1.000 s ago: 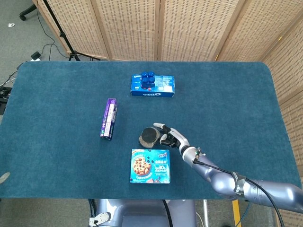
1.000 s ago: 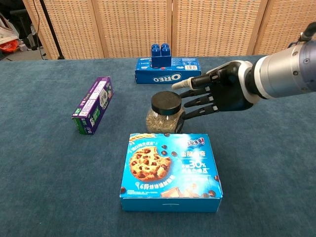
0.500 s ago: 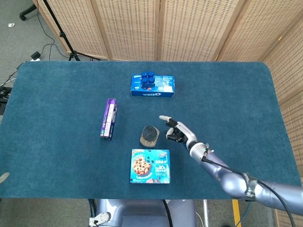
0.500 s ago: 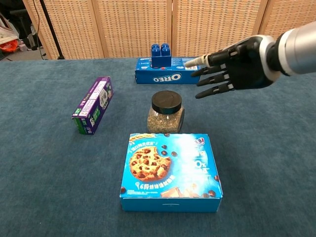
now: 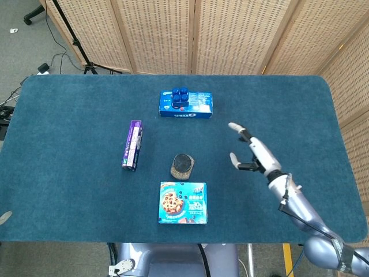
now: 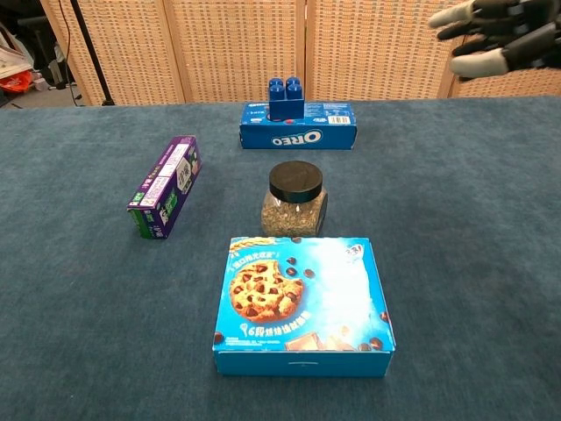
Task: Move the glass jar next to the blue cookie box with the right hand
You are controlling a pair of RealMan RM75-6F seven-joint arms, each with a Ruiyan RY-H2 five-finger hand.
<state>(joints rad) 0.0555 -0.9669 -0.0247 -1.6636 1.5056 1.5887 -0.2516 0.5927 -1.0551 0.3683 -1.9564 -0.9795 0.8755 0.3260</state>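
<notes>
The glass jar (image 5: 182, 165) (image 6: 294, 201) with a black lid stands upright on the blue tablecloth, just behind the far edge of the blue cookie box (image 5: 183, 202) (image 6: 302, 303). My right hand (image 5: 251, 153) (image 6: 495, 35) is raised well to the right of the jar, fingers spread, holding nothing. In the chest view it shows only at the top right corner. Of my left hand only a fingertip shows, at the left edge of the head view.
A blue Oreo box (image 5: 186, 105) (image 6: 298, 125) with a blue toy block (image 5: 180, 94) (image 6: 285, 97) on top lies at the back centre. A purple carton (image 5: 132, 144) (image 6: 165, 185) lies to the left of the jar. Wicker screens stand behind the table.
My right hand has let go of the jar, opened, and drawn away up and to the right. The jar stays put beside the cookie box.
</notes>
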